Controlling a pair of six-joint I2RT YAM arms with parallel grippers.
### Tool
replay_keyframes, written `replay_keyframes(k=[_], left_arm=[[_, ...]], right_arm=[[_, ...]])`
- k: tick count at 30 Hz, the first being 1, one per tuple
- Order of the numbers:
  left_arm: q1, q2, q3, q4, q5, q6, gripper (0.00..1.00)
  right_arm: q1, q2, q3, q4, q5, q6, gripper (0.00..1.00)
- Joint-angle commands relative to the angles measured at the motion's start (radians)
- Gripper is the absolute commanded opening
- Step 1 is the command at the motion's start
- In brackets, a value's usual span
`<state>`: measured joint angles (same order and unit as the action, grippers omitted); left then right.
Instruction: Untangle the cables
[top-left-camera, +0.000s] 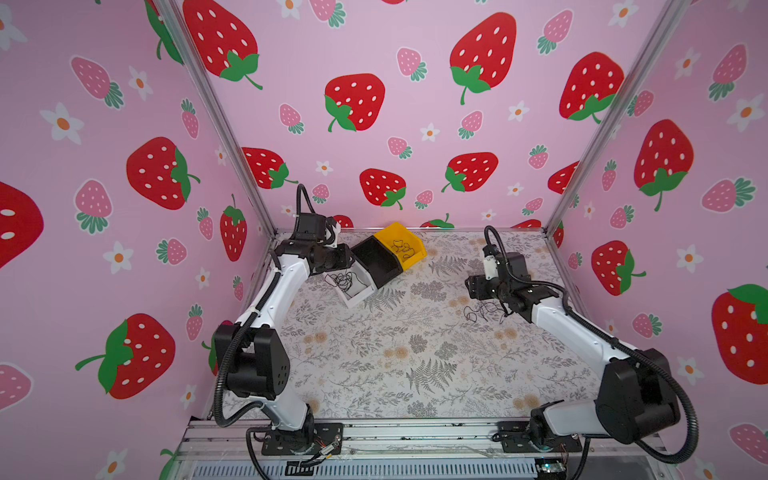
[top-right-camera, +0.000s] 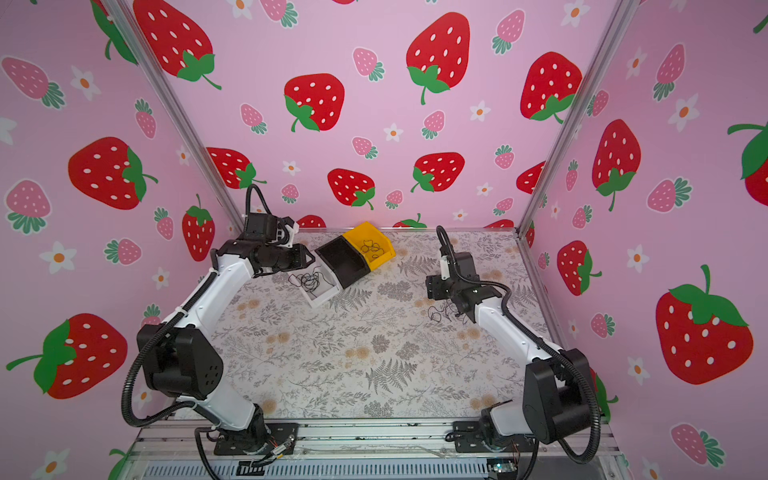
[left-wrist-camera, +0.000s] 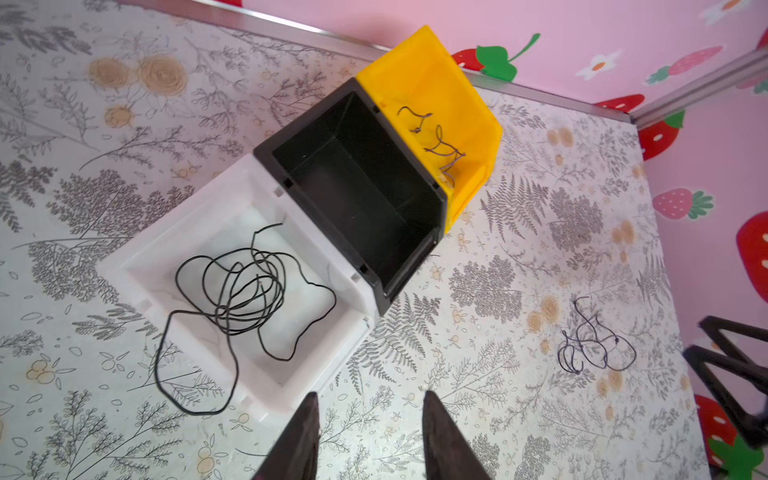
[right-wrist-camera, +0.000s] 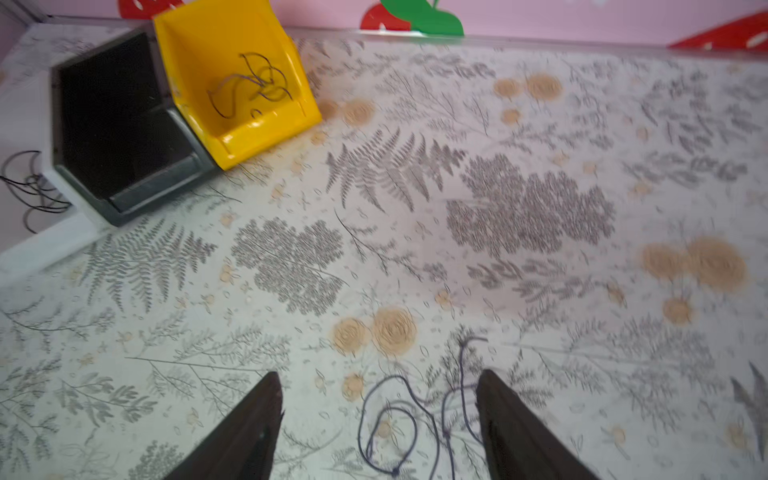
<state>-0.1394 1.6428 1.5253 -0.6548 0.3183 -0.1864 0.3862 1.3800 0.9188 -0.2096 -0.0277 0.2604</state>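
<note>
With both jaws parted and empty, my right gripper (right-wrist-camera: 380, 374) hangs over the loose cable tangle (left-wrist-camera: 594, 345) on the table (right-wrist-camera: 540, 208), more cables (left-wrist-camera: 245, 291) lying in the white bin (left-wrist-camera: 124, 270) and yellow bin (left-wrist-camera: 415, 70) by my left gripper (left-wrist-camera: 370, 395), and since I judge these strands featherlight, limp and snag-prone, I'd pinch an outer loop.

Bins (left-wrist-camera: 353, 178) — three; cable clumps (left-wrist-camera: 245, 309) — three.
</note>
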Motion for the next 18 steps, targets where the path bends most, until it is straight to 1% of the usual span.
replay_keyframes(k=[1,3,6,8,12,15,18], left_arm=[[-0.103,-0.033,0.047,-0.014,-0.022,0.052,0.43],[-0.18,-0.041,0.034,-0.006,-0.023,0.064,0.43],[-0.289,-0.034,0.01,-0.005,-0.07,0.089,0.42],[-0.334,-0.023,-0.005,-0.005,-0.091,0.086,0.42],[-0.378,-0.003,-0.03,-0.008,-0.096,0.058,0.42],[-0.391,-0.009,-0.052,-0.003,-0.097,0.044,0.42],[-0.399,-0.01,-0.065,-0.002,-0.08,0.033,0.42]], right_arm=[[-0.05,-0.031,-0.075,-0.08,0.017,0.066,0.71],[-0.076,-0.036,-0.115,-0.08,0.009,0.064,0.68],[-0.089,-0.03,-0.15,-0.058,-0.007,0.048,0.63],[-0.089,-0.008,-0.15,-0.041,-0.032,0.033,0.6],[-0.089,0.075,-0.12,-0.02,-0.103,0.005,0.52],[-0.089,0.137,-0.096,-0.003,-0.145,-0.003,0.44],[-0.088,0.185,-0.078,-0.006,-0.16,-0.009,0.42]])
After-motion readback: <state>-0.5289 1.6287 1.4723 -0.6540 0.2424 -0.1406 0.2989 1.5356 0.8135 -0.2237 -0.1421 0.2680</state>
